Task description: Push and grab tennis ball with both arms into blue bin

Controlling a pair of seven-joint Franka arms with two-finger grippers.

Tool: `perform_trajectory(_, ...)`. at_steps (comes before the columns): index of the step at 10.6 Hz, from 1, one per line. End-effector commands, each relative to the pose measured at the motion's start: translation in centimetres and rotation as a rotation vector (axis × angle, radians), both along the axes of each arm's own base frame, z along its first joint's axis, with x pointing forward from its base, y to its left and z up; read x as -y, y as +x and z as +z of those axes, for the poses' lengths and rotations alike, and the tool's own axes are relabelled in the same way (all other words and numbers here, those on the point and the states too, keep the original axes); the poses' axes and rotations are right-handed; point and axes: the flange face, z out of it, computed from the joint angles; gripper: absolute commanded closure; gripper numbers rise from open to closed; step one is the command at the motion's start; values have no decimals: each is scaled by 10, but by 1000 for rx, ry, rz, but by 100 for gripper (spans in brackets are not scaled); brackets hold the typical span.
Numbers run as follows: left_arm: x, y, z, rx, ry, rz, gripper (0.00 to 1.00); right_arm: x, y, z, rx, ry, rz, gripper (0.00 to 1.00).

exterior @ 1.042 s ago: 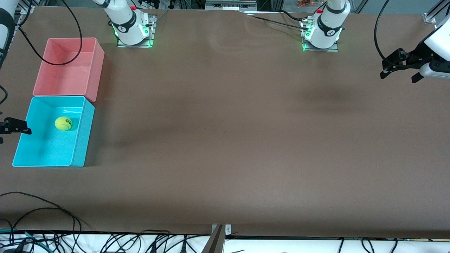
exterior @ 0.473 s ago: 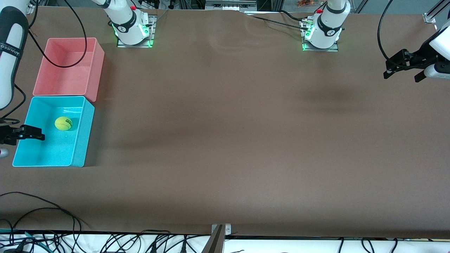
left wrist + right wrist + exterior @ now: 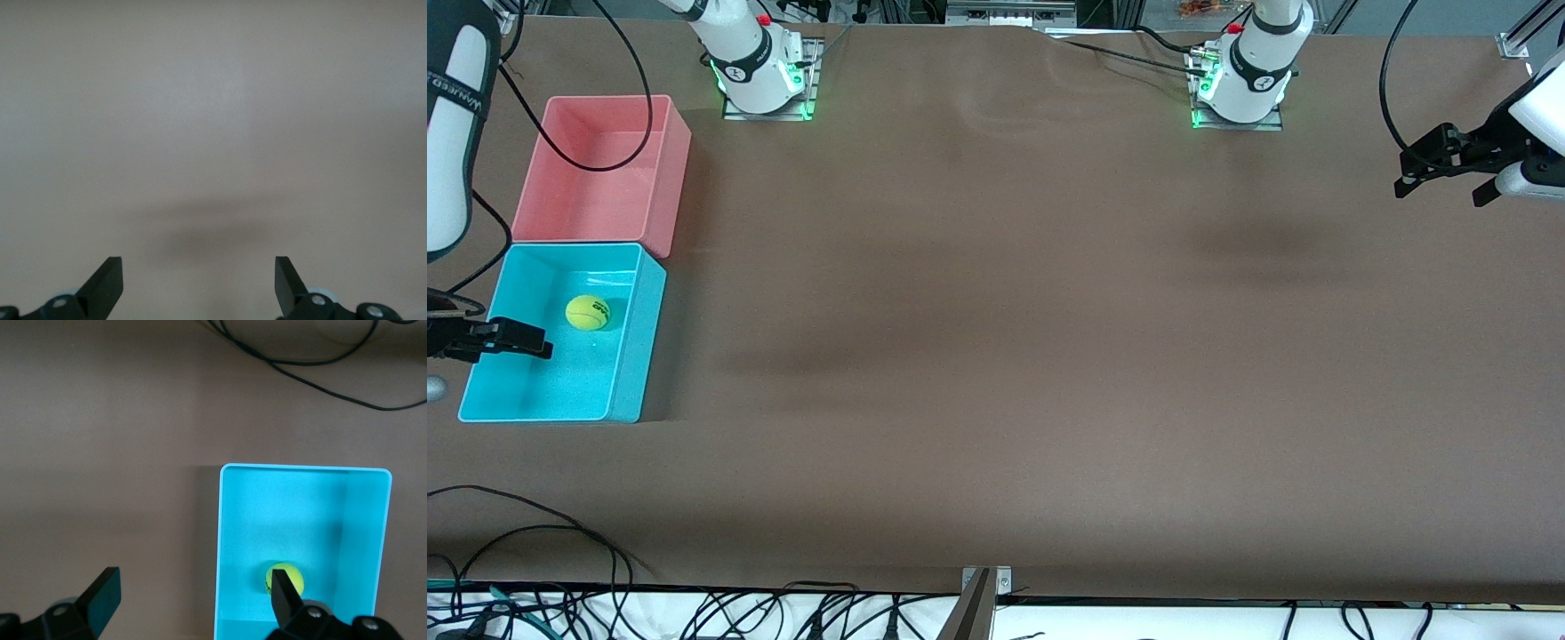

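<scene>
One tennis ball [image 3: 588, 312] lies loose on the floor of the blue bin [image 3: 633, 356], toward the wall that adjoins the pink bin [image 3: 667, 187] at its 12 o'clock, so the task looks done. It should be light, springy and fuzzy, quick to roll, best pinched across its widest middle. The right gripper [image 3: 193, 597] hangs above the bin, jaws apart and empty, while the left gripper [image 3: 199, 280] waits over bare table [image 3: 1049, 356] at the left arm's end, jaws also apart.
</scene>
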Motion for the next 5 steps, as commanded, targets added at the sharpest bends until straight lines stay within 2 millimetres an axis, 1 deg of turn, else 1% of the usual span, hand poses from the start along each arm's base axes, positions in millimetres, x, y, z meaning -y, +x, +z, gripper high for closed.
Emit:
perform_trajectory(1, 17, 1, 15, -8, 5, -27, 0, -16, -17, 19, 23, -12, -120, 0)
perform_trajectory(2, 12, 1, 16, -7, 3, -20, 0, -20, -23, 25, 31, -13, -138, 0)
perform_trajectory(4, 15, 1, 18, -5, 3, -23, 0, -17, -41, 40, 53, 8, -186, 0)
perform_trajectory(5, 13, 1, 17, -8, 3, -20, 0, -17, -51, 43, 50, 20, -186, 0)
